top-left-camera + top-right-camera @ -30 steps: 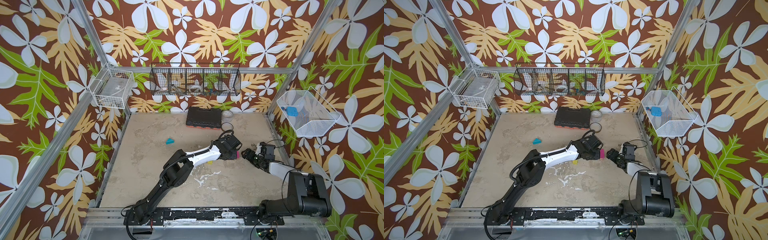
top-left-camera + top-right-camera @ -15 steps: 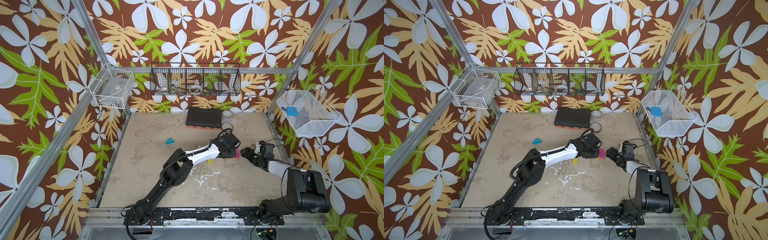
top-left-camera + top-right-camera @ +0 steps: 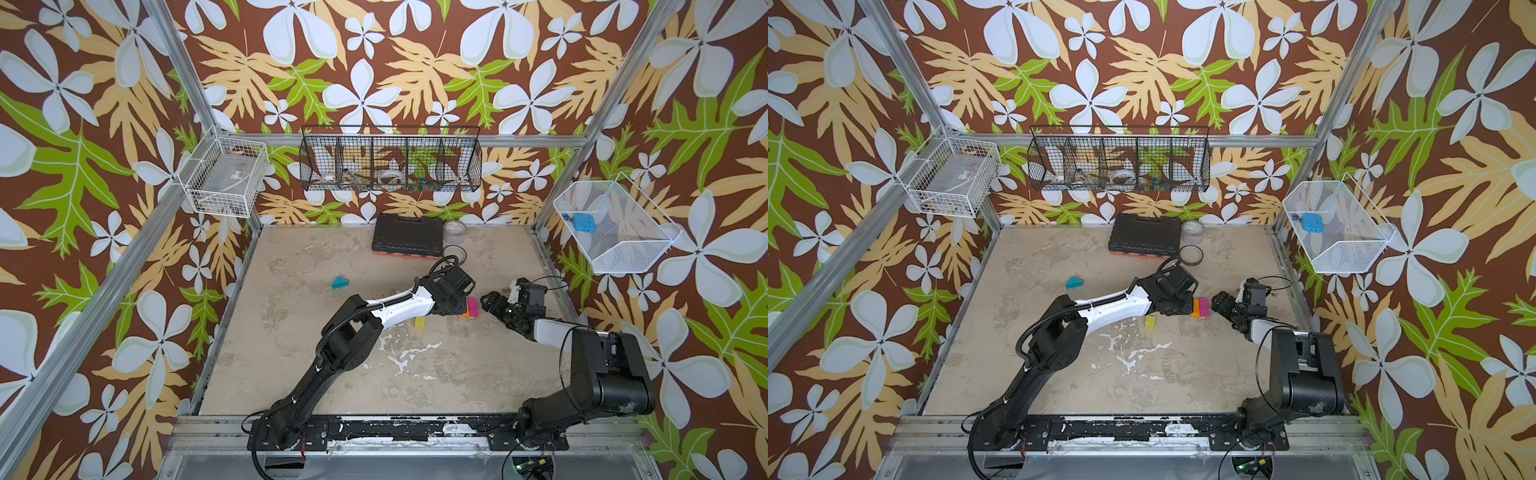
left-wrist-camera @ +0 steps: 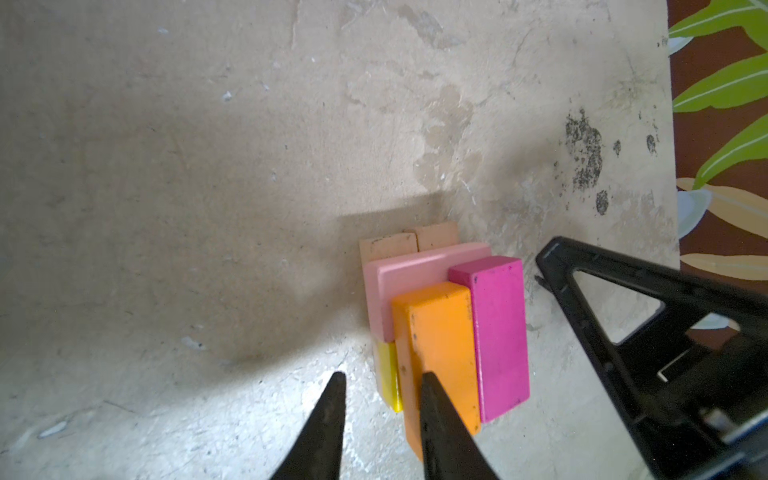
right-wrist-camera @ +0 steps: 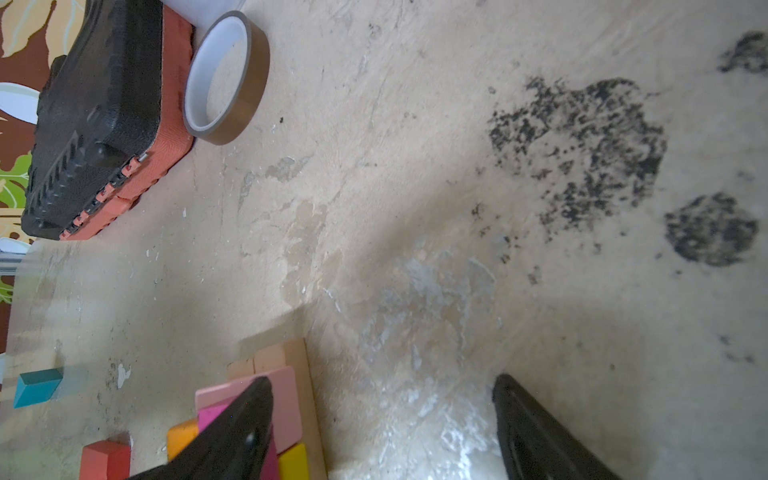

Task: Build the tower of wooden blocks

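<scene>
Left gripper (image 4: pixel 382 377), narrowly parted, empty, sits at the orange painted wooden brick (image 4: pixel 444 328); right gripper (image 5: pixel 382 379) gapes wide. Light, stiff (probably slick): pinch long sides.

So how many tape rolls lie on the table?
2: clear tape roll beside the black plastic case, brown tape ring in front of it. More may be hidden.

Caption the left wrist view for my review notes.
Left gripper, jaws slightly apart, at the orange brick beside the magenta brick atop the pink block.
</scene>
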`<state>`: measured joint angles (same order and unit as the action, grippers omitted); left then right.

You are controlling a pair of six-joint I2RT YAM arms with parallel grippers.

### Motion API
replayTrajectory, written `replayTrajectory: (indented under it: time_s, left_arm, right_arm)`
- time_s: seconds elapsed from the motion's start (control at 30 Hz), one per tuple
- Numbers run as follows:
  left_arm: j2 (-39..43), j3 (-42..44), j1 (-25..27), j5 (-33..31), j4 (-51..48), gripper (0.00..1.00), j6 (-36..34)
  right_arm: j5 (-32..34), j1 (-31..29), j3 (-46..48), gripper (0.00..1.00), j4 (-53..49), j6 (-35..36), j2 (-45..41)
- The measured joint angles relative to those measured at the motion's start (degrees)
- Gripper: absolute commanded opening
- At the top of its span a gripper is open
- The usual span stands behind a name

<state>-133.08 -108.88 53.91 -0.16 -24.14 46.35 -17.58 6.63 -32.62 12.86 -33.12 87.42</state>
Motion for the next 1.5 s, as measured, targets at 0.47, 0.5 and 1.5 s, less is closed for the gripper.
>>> replayTrajectory:
  time_s: [0.47,0.5,1.5]
  left_arm:
    - [4.2,7.04,0.0,3.43,6.29,0.49,0.0]
    - [4.57,7.61,0.0,3.5,6.8,0.49,0.0]
    - [6.12,11.34,-0.13,4.79,11.06,0.48,0.0]
  right_arm:
    - [2.82,-0.28,2.32,0.84,-0.04,-0.11,-2.49]
    - [2.86,-0.28,2.47,0.84,0.15,-0.2,-2.49]
    - [3.32,-1.27,0.63,0.22,-8.96,0.04,-2.93]
